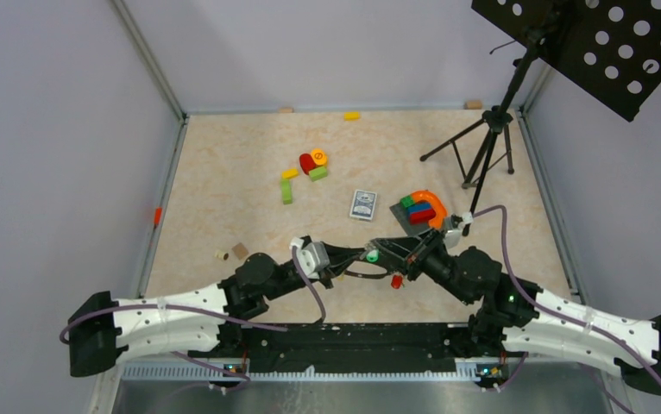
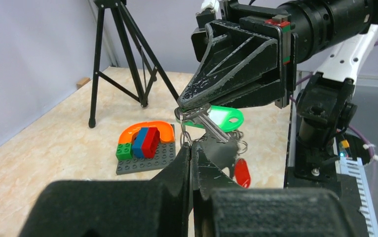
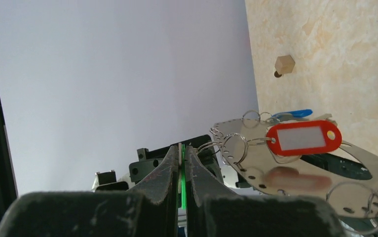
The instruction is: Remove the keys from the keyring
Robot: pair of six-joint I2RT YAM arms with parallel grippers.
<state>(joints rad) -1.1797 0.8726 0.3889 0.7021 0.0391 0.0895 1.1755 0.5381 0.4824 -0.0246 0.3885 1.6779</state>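
Both grippers meet above the table's near middle. My right gripper [image 3: 183, 147] is shut on a metal key with a green tag [image 2: 221, 118]; it shows in the left wrist view [image 2: 189, 106] coming in from above. My left gripper [image 2: 192, 146] is shut on the thin metal wire of the keyring [image 2: 185, 136] just below that key. A red tag [image 2: 242, 173] hangs lower right and also shows in the right wrist view [image 3: 303, 137], with a blue tag [image 3: 295, 113] behind it. Small split rings [image 3: 234, 148] link the tags to shiny metal. From above, the green tag [image 1: 371, 255] sits at the fingertips and the red tag [image 1: 396, 281] hangs clear of them, nearer the front.
A grey baseplate [image 1: 400, 216] carries an orange arch, blue, red and green blocks just beyond the grippers. A playing-card box [image 1: 362, 204] lies to its left. Loose toy blocks [image 1: 310, 164] lie farther back. A black tripod [image 1: 482, 147] stands at the back right. Small wooden pieces [image 1: 241, 251] lie at left.
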